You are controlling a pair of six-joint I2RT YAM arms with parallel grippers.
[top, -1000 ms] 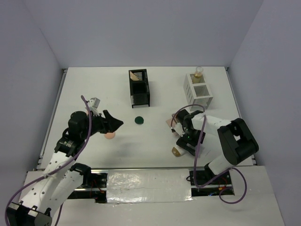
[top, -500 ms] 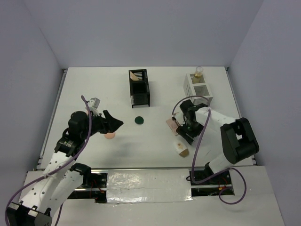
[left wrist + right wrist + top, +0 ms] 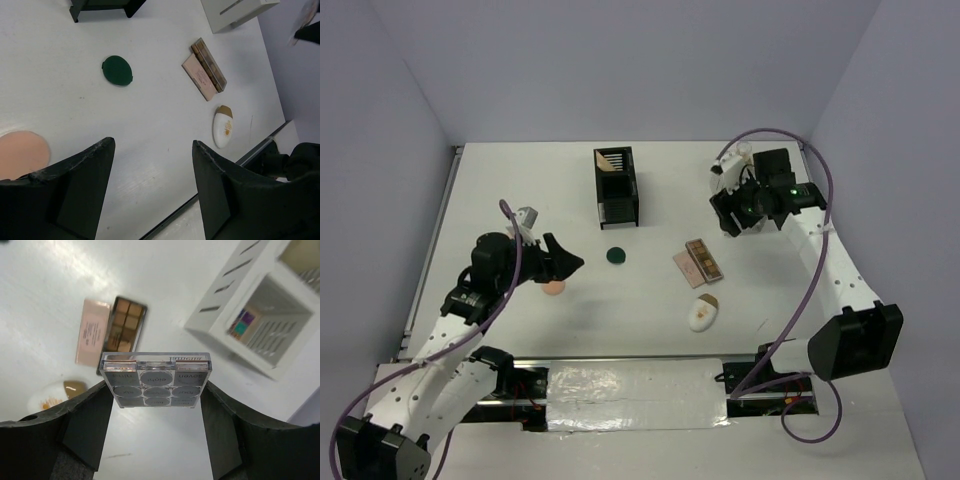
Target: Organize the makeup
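Risen from the near surface (image 3: 520, 180), our right pincer (image 3: 156, 407) now grips a clear eyeshadow palette (image 3: 156, 377) by the white organizer (image 3: 215, 300), next, we judge, lowering it into a compartment; our left pincer (image 3: 150, 150) gapes empty.

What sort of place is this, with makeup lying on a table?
Most likely a robotics lab test bench: a white table boxed in by plain walls, two robot arms bolted at its edge, and a green compact near a black organizer as practice props.
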